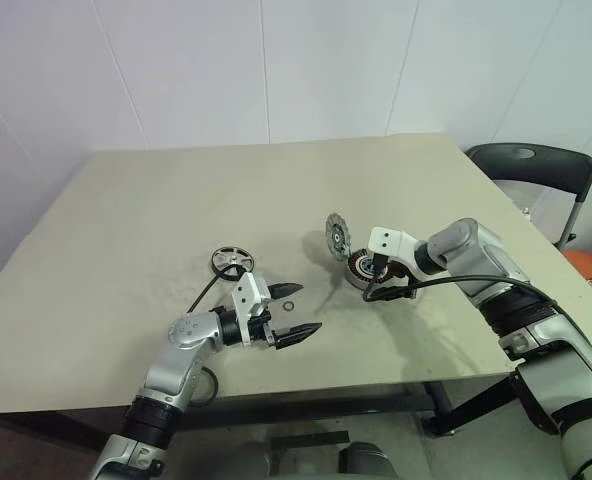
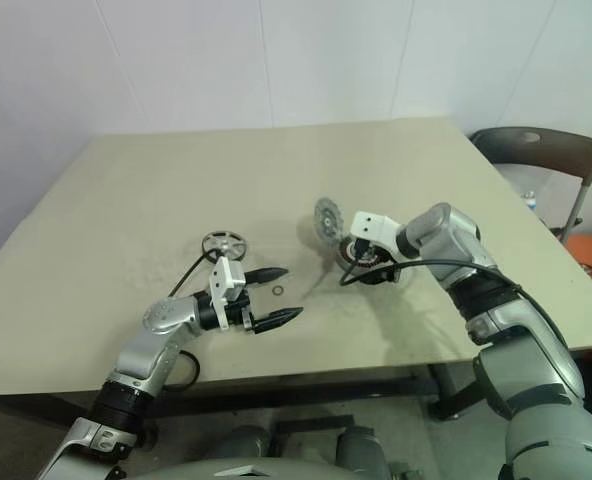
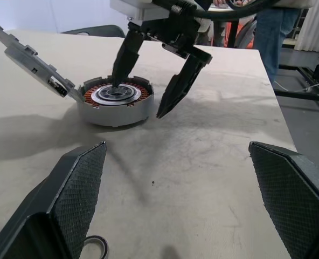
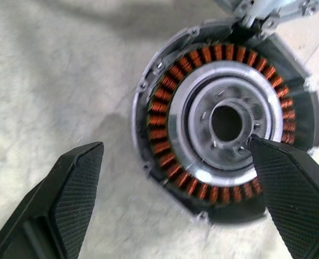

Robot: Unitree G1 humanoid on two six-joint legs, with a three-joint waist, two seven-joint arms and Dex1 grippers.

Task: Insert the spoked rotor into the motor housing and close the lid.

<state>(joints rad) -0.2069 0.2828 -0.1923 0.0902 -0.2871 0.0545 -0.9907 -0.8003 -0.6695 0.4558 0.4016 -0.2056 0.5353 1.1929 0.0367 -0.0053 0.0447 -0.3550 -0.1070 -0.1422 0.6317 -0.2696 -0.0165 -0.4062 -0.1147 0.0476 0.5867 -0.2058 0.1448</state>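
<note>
Two claws gape empty: left claw (image 1: 296,312) sits nearer the rotor (image 1: 230,261); right claw (image 3: 148,81) straddles the housing (image 1: 362,268).

Right end effector (image 2: 361,262) over motor housing (image 2: 368,266), spoked rotor (image 2: 224,243) apart on table (image 2: 116,190)

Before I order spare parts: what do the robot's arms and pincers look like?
Both arms are silver-grey shells with black joints. Each wrist carries a white block. The left pincer and right pincer each have two black pointed fingers with cross-hatched pads. A black cable loops along the right forearm.
</note>
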